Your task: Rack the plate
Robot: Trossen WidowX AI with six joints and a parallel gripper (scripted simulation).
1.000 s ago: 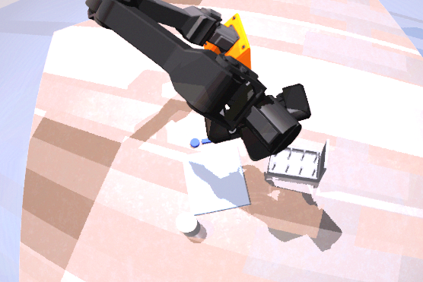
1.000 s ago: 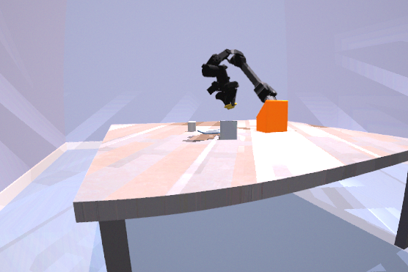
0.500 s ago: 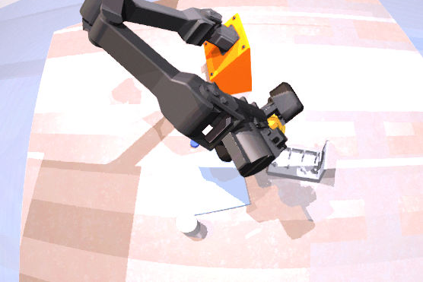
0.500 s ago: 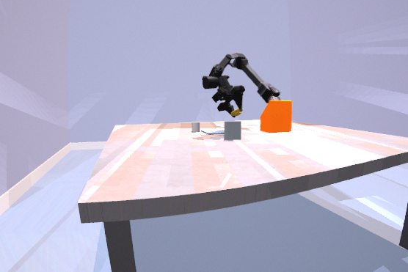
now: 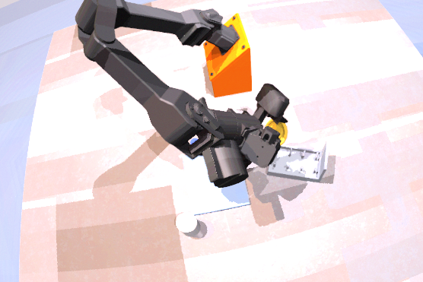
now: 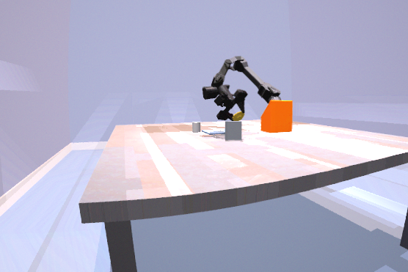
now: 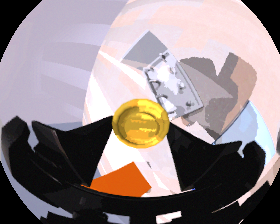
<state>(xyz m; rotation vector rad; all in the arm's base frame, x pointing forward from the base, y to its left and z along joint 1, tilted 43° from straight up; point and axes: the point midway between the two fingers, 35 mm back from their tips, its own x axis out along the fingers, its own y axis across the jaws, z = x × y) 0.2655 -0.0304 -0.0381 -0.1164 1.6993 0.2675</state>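
Nearest you, a small white cylinder (image 5: 187, 223) stands beside a pale blue mat (image 5: 235, 193). Further on, your gripper (image 7: 141, 137) is clamped on the round yellow plate (image 7: 140, 121), held in the air just beside the grey dish rack (image 5: 298, 162). Beyond stands the orange block (image 5: 231, 68).

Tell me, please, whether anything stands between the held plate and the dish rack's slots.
Nothing visible does. The gripper holds the yellow plate in the air beside the dish rack, whose slots look unoccupied; the white cup stands well off.

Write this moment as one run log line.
gripper: shut on plate | plate: off table, near rack | slot: not yet entered
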